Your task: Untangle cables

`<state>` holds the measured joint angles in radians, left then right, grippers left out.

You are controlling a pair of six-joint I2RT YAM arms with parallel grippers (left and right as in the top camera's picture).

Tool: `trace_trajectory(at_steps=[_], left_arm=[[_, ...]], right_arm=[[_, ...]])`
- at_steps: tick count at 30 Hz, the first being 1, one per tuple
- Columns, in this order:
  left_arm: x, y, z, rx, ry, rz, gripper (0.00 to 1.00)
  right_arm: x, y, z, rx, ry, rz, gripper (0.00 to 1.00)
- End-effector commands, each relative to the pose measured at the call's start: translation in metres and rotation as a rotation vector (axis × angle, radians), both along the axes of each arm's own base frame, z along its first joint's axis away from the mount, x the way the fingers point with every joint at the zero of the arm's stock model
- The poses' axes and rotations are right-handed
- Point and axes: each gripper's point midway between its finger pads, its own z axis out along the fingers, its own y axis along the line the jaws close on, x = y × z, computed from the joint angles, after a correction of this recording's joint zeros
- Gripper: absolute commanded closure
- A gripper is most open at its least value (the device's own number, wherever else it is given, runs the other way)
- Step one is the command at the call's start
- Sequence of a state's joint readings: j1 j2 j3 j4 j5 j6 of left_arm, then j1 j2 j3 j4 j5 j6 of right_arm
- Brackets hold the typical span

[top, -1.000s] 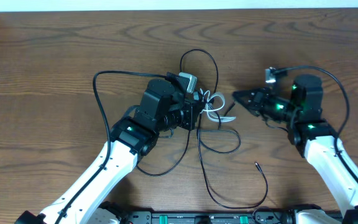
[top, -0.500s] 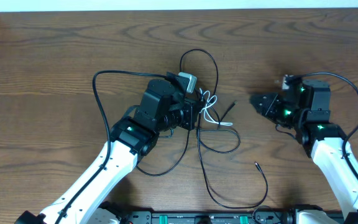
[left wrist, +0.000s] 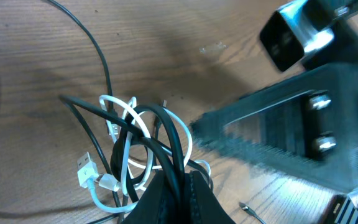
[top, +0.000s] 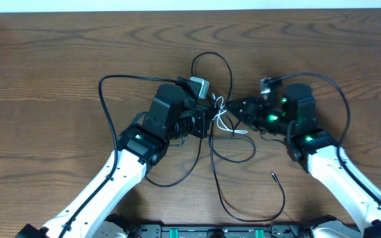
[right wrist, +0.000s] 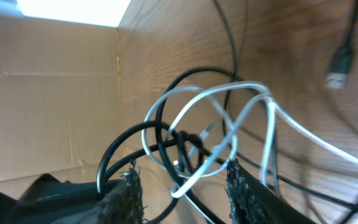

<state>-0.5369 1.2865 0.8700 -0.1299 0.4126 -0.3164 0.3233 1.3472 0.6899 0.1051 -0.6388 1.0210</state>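
The wooden table point(top: 58, 59) carries little besides the cables point(top: 225, 127), which lie knotted at the centre of the overhead view. One thin black loop point(top: 211, 58) reaches toward the upper edge, and a longer strand runs to the lower right and ends in a small plug point(top: 272, 175). A cardboard wall point(right wrist: 48, 93) fills the upper left of the right wrist view. The thicker arm wire point(top: 104, 89) of the left arm arcs across the table at centre left, well apart from the knot. In the left wrist view the white cord point(left wrist: 120, 115) winds through the black cords point(left wrist: 166, 134), its white USB plug point(left wrist: 86, 169) lying at lower left. The left arm reaches in from the lower left, and the left gripper point(left wrist: 174, 190) is pressed together, pinching black cords at the knot. The right arm comes from the lower right, bent toward the centre. The right gripper point(right wrist: 185, 186) has its fingertips point(right wrist: 131, 186) spread, with loops of the tangle just ahead of and between them, not clamped.
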Motion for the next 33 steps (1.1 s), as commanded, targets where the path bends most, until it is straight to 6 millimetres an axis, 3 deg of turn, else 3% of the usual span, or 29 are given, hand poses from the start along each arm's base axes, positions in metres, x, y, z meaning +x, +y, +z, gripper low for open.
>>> trace_trajectory(at_steps=[1,2,3,4,7,11,15,17,20,25,26,28,32,33], left_arm=[[0.0,-0.002,0.016,-0.022,-0.04,-0.018,0.92],[-0.001,-0.004,0.017,-0.028,-0.038,-0.026,0.92],[-0.002,-0.004,0.017,-0.032,-0.036,-0.032,0.92],[-0.002,-0.004,0.017,-0.032,-0.036,-0.032,0.92],[-0.002,-0.004,0.017,-0.032,-0.036,-0.032,0.92],[-0.002,-0.004,0.015,-0.019,-0.041,-0.04,0.92],[-0.006,-0.002,0.01,0.042,-0.086,-0.096,0.92],[-0.008,-0.001,0.007,0.054,-0.079,-0.102,0.92],[-0.008,0.0,0.006,0.056,-0.076,-0.102,0.92],[-0.006,-0.002,0.009,0.047,-0.092,-0.102,0.92],[-0.006,-0.002,0.009,0.047,-0.092,-0.102,0.92],[-0.007,-0.002,0.009,0.044,-0.089,-0.107,0.92],[-0.014,-0.01,0.015,0.001,-0.082,-0.159,0.92],[-0.015,-0.011,0.015,-0.005,-0.083,-0.165,0.92]], right_arm=[[0.007,0.007,-0.018,-0.007,0.085,-0.081,0.64],[0.007,0.011,-0.022,-0.007,0.088,-0.074,0.66],[0.008,0.014,-0.024,-0.006,0.086,-0.067,0.75],[0.009,0.017,-0.026,-0.003,0.083,-0.059,0.96],[0.013,0.018,-0.026,-0.022,0.023,-0.03,0.99],[0.026,-0.001,-0.014,-0.066,-0.093,-0.047,0.99],[0.045,-0.05,0.015,-0.091,-0.197,-0.165,0.99],[0.051,-0.091,0.022,-0.165,-0.217,-0.281,0.99],[0.045,-0.138,0.013,-0.314,-0.191,-0.395,0.99],[0.023,-0.164,-0.018,-0.526,-0.107,-0.397,0.99],[0.018,-0.171,-0.025,-0.573,-0.077,-0.414,0.97],[0.013,-0.168,-0.029,-0.568,-0.058,-0.383,0.68],[0.005,-0.108,0.001,-0.377,-0.269,-0.049,0.33],[0.002,-0.098,0.01,-0.341,-0.329,0.019,0.28]])
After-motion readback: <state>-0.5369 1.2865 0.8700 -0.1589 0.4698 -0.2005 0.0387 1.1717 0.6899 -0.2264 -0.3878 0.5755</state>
